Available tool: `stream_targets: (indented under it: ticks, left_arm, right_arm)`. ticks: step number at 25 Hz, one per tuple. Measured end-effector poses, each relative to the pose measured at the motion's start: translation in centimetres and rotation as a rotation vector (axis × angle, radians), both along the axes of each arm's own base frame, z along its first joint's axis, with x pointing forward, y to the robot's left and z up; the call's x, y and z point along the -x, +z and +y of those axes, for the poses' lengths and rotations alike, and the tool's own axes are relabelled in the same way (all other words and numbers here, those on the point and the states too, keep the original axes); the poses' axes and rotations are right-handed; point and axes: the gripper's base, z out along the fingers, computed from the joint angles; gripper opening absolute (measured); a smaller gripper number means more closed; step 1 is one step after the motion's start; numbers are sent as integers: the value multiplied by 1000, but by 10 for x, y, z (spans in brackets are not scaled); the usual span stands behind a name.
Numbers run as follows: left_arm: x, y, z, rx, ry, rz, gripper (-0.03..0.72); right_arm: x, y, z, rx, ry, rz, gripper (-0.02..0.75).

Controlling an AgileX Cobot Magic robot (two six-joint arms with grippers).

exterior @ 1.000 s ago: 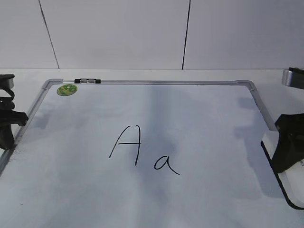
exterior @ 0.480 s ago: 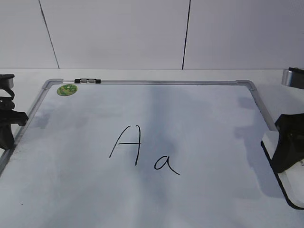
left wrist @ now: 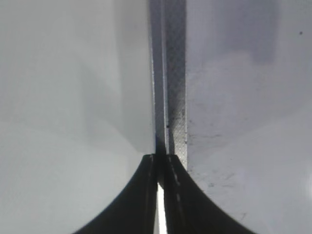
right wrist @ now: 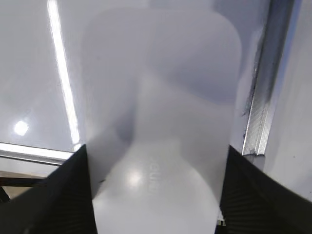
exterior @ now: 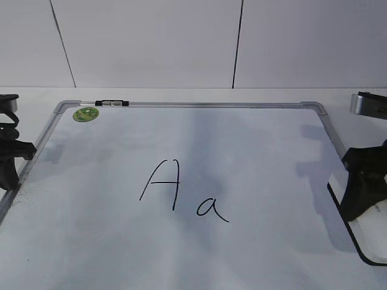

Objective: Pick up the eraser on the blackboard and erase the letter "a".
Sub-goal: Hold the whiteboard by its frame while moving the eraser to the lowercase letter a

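The blackboard (exterior: 260, 151) is a white board with a silver frame, lying flat. The small handwritten letter "a" (exterior: 211, 209) sits near its middle, right of a taller capital "A" (exterior: 163, 184). The white eraser (exterior: 370, 234), dark underneath, lies at the board's right edge. My right gripper (exterior: 358, 199) is shut on it; in the right wrist view the eraser (right wrist: 161, 122) fills the space between the fingers of this gripper (right wrist: 156, 156). My left gripper (exterior: 9, 169) is shut and empty over the board's left frame (left wrist: 175, 97), as the left wrist view (left wrist: 161, 158) shows.
A round green sticker (exterior: 85, 113) is at the board's far left corner. A small black clip (exterior: 112, 103) sits on the far frame. A pale panelled wall stands behind the table. The board's right frame (right wrist: 263, 97) runs beside the eraser.
My right gripper and the eraser have shifted slightly left, toward the board's middle. The left gripper has stayed still.
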Motion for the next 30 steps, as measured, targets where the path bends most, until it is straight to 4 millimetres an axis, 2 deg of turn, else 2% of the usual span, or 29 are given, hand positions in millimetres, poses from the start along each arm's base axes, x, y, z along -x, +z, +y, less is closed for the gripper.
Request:
stream_targets:
  ticks: [7, 14, 18, 21, 25, 30]
  left_arm:
    - [0, 0, 0, 0, 0, 0, 11]
    - [0, 0, 0, 0, 0, 0, 11]
    - [0, 0, 0, 2, 2, 0, 11]
    - [0, 0, 0, 2, 2, 0, 11]
    - [0, 0, 0, 3, 3, 0, 11]
    - [0, 0, 0, 3, 3, 0, 11]
  right_arm:
    - [-27, 5, 10, 2, 31, -32, 560]
    - [-53, 15, 61, 97, 201, -123, 560]
    - [-59, 18, 93, 118, 284, -162, 560]
    - [-58, 10, 112, 121, 333, -148, 560]
    - [-57, -12, 129, 139, 381, -91, 560]
    - [-59, -27, 138, 148, 399, -55, 560]
